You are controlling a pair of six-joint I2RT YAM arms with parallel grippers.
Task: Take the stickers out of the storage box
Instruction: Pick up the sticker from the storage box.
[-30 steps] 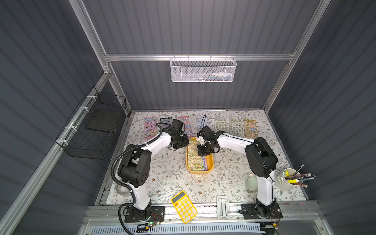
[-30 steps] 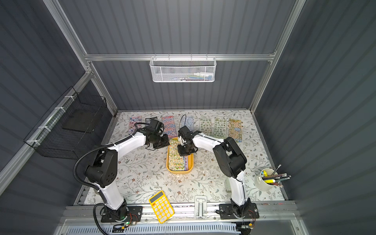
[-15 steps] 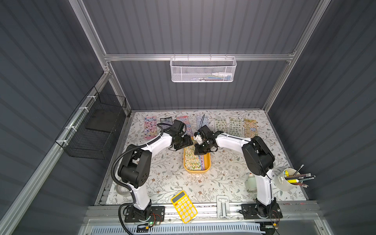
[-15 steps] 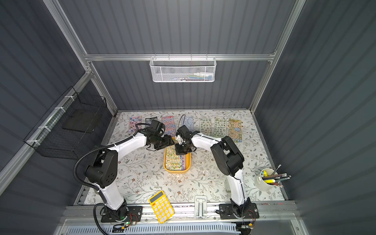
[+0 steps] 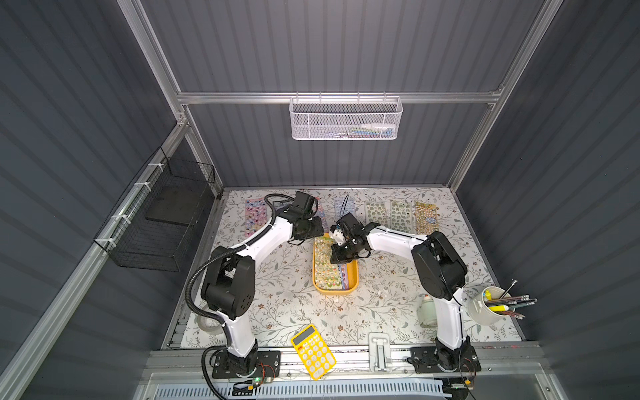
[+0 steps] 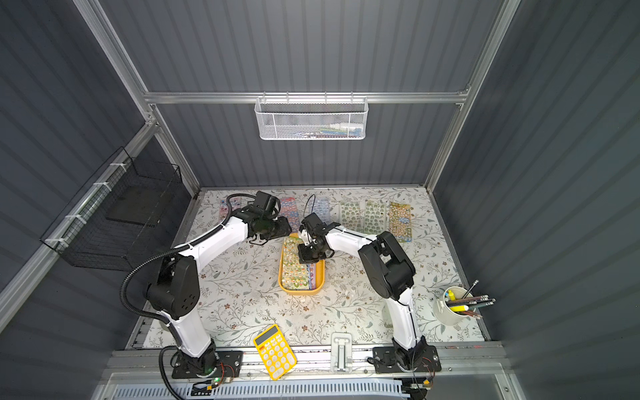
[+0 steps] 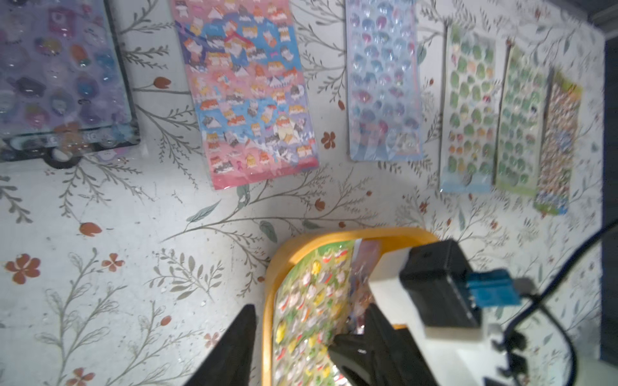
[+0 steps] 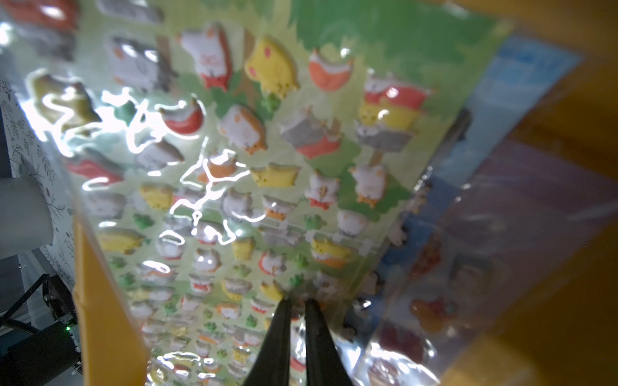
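The right gripper (image 8: 297, 302) is reaching down into the far end of the storage box (image 5: 334, 292). Its jaws are standing almost together and pinching the edge of the green sheet (image 8: 267, 133), the top layer of the stickers inside. This sheet is lying tilted, one long edge riding against the box wall. A blue and pink sheet (image 8: 501, 200) is showing beneath it.

The left gripper (image 5: 313, 228) is hovering just beside the far rim of the box. Its jaws are standing apart and holding nothing. One finger (image 7: 234, 347) is hanging outside the box wall.

The table (image 5: 287, 294) is carrying a floral cover. At the front edge, a yellow calculator (image 5: 313, 351) is lying tilted. A white cup (image 5: 485, 311) of pencils is standing at the front right corner. The box is sitting near mid-table. Further sticker sheets (image 5: 401, 216) are lying in a row along the back edge, apart from the box.

Bare cover is lying open between box and calculator and on both sides of the box.

A black wire basket (image 5: 162, 221) is hanging on the left wall. A white mesh basket (image 5: 344, 119) is hanging high on the back wall.
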